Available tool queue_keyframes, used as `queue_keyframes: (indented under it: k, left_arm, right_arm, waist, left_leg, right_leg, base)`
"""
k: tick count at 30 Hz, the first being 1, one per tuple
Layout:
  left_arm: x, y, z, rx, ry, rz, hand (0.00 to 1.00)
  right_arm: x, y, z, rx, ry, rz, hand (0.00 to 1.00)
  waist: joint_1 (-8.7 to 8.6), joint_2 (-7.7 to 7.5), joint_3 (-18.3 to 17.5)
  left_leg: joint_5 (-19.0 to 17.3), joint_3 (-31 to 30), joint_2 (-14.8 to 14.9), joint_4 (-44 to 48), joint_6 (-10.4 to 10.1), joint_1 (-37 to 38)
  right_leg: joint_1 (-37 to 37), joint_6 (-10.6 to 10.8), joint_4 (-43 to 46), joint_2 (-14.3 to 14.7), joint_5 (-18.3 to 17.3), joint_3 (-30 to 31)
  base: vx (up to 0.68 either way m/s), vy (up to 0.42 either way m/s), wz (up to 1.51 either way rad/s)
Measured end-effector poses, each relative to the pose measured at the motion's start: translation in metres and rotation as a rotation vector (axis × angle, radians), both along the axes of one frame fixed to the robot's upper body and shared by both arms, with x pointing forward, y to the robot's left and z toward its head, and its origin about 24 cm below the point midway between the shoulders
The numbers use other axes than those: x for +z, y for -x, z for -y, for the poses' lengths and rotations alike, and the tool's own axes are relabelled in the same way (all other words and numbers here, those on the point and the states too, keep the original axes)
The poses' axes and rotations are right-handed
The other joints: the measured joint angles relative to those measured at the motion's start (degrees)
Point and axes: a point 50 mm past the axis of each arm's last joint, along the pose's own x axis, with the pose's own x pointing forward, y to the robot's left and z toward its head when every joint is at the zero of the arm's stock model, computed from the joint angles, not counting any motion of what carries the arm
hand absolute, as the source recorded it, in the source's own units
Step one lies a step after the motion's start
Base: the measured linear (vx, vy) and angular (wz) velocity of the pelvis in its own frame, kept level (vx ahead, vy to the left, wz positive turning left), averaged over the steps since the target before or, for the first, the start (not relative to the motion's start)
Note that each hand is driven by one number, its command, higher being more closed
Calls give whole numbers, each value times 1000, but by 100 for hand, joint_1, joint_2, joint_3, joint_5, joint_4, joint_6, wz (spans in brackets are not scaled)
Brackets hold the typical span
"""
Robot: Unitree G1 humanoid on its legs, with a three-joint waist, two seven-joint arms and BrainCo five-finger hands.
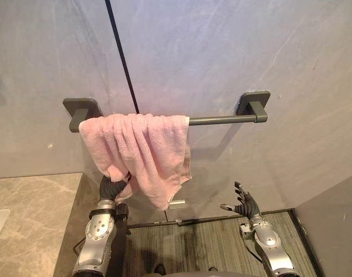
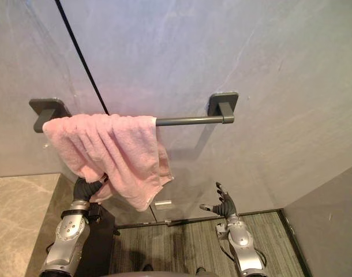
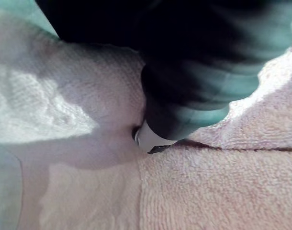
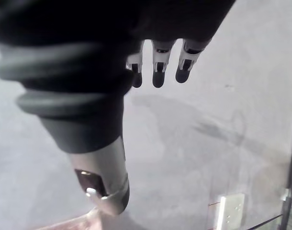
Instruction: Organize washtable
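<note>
My left forearm (image 1: pixel 98 231), a silver-grey moulded shell, carries small round fasteners; my left hand (image 1: pixel 111 186) wears a dark ribbed cover. My right forearm shell (image 1: pixel 269 241) matches. My right hand (image 1: pixel 247 205) shows silver fingers (image 4: pixel 158 67) with dark tips beyond the same ribbed covering (image 4: pixel 64 91).

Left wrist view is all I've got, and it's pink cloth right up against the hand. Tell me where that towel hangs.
Observer: The pink towel is draped over a dark wall bar, bunched at the bar's left end.
Operator: Place the left hand against it.
Observer: The left hand is up under the towel's lower left fold.
Operator: Now report the right hand.
Observer: The right hand is open with fingers spread, low near the wall below the bar's right end, apart from the towel.
</note>
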Motion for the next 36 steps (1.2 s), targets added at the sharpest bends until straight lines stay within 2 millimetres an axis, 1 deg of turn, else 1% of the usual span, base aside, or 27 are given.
queue_keyframes:
  k: [7,10,13,17,21,24,28,30,31,36]
  left_arm:
    - [1,7,6,-16,12,7,100]
    - [2,6,7,-17,17,14,100]
    - [4,6,9,-18,25,27,100]
    - [4,6,13,-15,46,30,100]
    - [2,6,22,-52,54,22,100]
    - [2,6,23,-55,55,22,100]
    - [1,6,26,-68,58,19,100]
    - [0,6,29,-80,61,16,100]
    - [0,6,29,-80,61,16,100]
    - [0,6,30,-83,62,18,100]
  right_arm:
    - [39,-7,-26,195,-83,165,0]
    - [58,-16,-40,271,-119,254,0]
    - [72,-24,-52,320,-144,314,0]
    - [78,-29,-59,354,-141,337,0]
    - [85,-34,-73,419,-137,366,0]
    - [89,-38,-82,452,-135,383,0]
    - [89,-45,-86,449,-130,381,0]
    - [90,-48,-88,459,-122,384,0]
    - [90,-50,-89,466,-117,383,100]
    - [93,-59,-101,501,-109,392,100]
  waist:
    - [14,-12,1]
    - [27,-33,-1]
    - [42,-44,-3]
    - [43,-48,-2]
    - [37,-49,-3]
    - [44,-49,-3]
    - [100,-50,-5]
    - [160,-54,-7]
    - [161,-57,-9]
    - [170,-74,-20]
  left_leg:
    - [-48,92,-4,23,36,0]
    - [-48,91,-4,26,36,13]
    - [-47,89,-5,26,37,15]
    - [-44,84,-5,32,38,12]
    - [-44,23,-1,82,38,-40]
    - [-43,-23,1,121,38,-82]
    - [-37,-45,0,127,40,-88]
    - [-28,-59,0,126,39,-100]
    - [-25,-67,0,126,38,-103]
    - [11,-163,-1,125,32,-162]
  right_leg:
    - [-64,16,84,-3,-12,109]
    - [-70,19,96,-3,-15,109]
    - [-76,21,115,-4,-17,110]
    - [-61,21,126,-4,-17,112]
    - [-52,21,133,-4,-18,71]
    - [-54,19,144,-4,-19,47]
    - [-57,17,167,-4,-20,40]
    - [-65,17,172,-4,-20,31]
    - [-65,16,172,-4,-21,24]
    - [-78,12,172,-2,-23,-46]
  base:
    - [-11,-8,-8]
    - [-38,-19,0]
    - [-32,-18,0]
    - [0,0,0]
    - [-25,-26,7]
    - [-39,-25,7]
    - [-37,-16,2]
    - [-31,-14,3]
    - [-28,-16,6]
    - [-23,-20,10]
